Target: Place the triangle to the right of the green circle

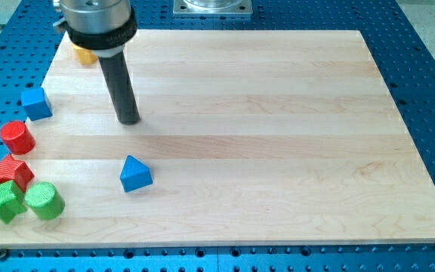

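A blue triangle (pixel 135 174) lies on the wooden board (pixel 278 113) at the lower left. A green circle (pixel 45 201), a short cylinder, stands near the board's lower left corner, well to the left of the triangle. My tip (pixel 129 119) rests on the board above the triangle, a clear gap apart from it. The rod rises to the arm's grey flange at the view's top left.
A green star (pixel 2 201) and a red star (pixel 10 172) sit beside the green circle. A red cylinder (pixel 16 137) and a blue cube (pixel 36 103) stand along the left edge. A yellow block (pixel 84 54) is partly hidden behind the arm.
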